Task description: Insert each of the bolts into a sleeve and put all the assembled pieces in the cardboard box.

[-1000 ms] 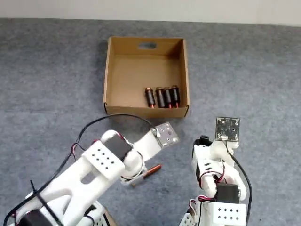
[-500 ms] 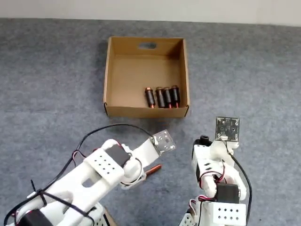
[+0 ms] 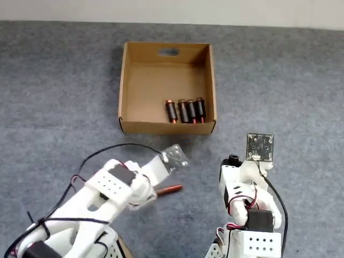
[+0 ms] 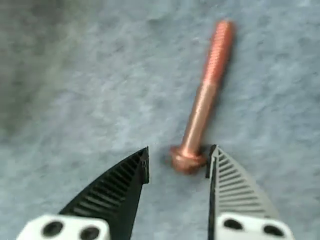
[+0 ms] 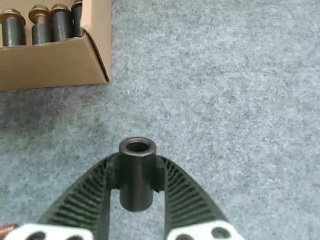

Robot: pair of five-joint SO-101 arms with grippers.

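Shifted since the earlier frame, copper bolt (image 4: 202,100) lies flat on grey carpet (image 3: 64,80), its head between the parted jaws of the lowered left gripper (image 4: 178,152). Right gripper (image 5: 136,161) grasps an upright black sleeve (image 5: 136,182). Four assembled pieces (image 3: 185,111) lie side by side in the cardboard box (image 3: 156,86), near right corner.

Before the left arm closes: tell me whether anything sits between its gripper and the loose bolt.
Nothing visible does. The left gripper is open, and the head of the bolt lies between its fingertips on the grey mat, close to one finger.
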